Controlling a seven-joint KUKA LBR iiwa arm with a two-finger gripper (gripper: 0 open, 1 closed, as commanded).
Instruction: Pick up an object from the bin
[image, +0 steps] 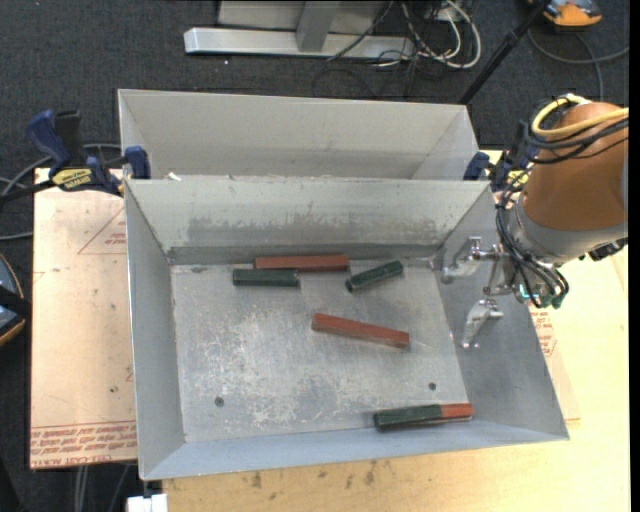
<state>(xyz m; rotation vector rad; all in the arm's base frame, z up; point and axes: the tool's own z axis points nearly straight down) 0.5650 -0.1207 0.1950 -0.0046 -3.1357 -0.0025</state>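
My gripper (467, 295) hangs over the bin's right sloping wall, open, with nothing between its two metal fingers (476, 323). Nearest on the floor to its left lies a reddish-brown bar (360, 331), slightly slanted, a clear gap away. A short dark green bar (374, 275) rests tilted near the back wall, also left of the gripper. Along the front edge lies a dark green bar with a red end (422, 416), below the gripper.
At the back wall a long red bar (301, 263) and a dark green bar (265, 278) lie side by side. The arm with its orange cover and cables reaches in over the right rim.
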